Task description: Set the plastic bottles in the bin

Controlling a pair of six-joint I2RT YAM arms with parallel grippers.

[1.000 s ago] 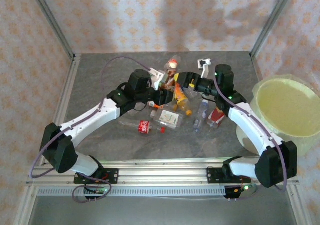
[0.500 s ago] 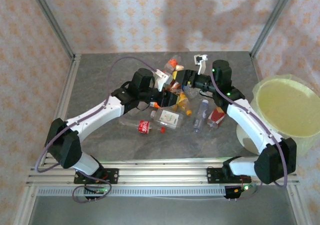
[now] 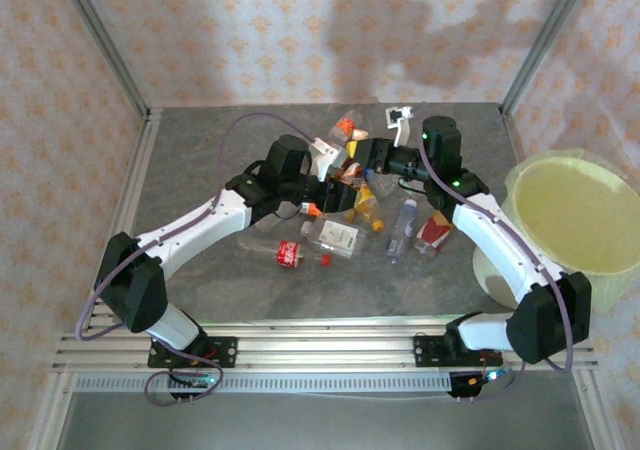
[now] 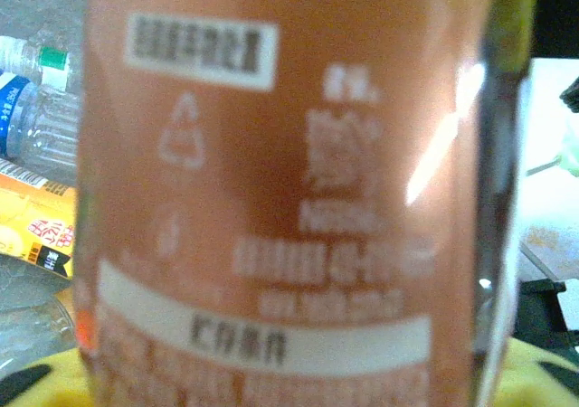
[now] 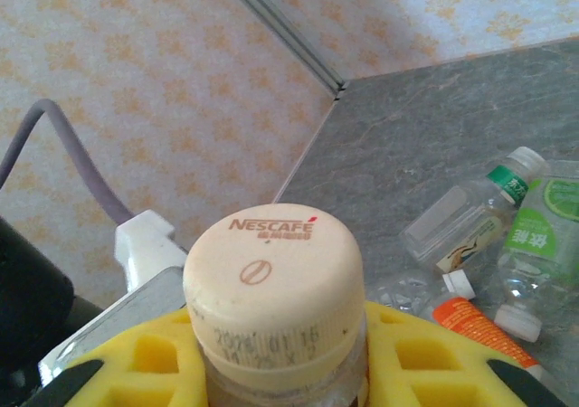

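Observation:
My left gripper (image 3: 343,178) and right gripper (image 3: 374,160) meet over the heap of plastic bottles (image 3: 350,225) at mid-table. In the left wrist view a brown-orange labelled bottle (image 4: 289,181) sits hard against the camera, held between the yellow pads (image 4: 525,384) of the left gripper (image 4: 289,380). The right gripper (image 5: 276,357) is shut round the neck of a cream-capped Nescafe bottle (image 5: 271,271). Both hold the same bottle. An orange-labelled bottle (image 3: 345,128) lies beside them. The pale yellow-green bin (image 3: 575,220) stands at the right.
On the table lie a red-labelled bottle (image 3: 292,254), a clear squarish bottle (image 3: 335,235), a blue-capped bottle (image 3: 403,225) and a crushed red one (image 3: 432,232). A green-capped bottle (image 5: 470,222) and a green-labelled one (image 5: 534,244) lie past the right gripper. Patterned walls enclose the table.
Both wrists have drawn closer together and the right one has shifted slightly toward the back of the table. The left arm's lower link swung right. The bottles on the table have stayed put.

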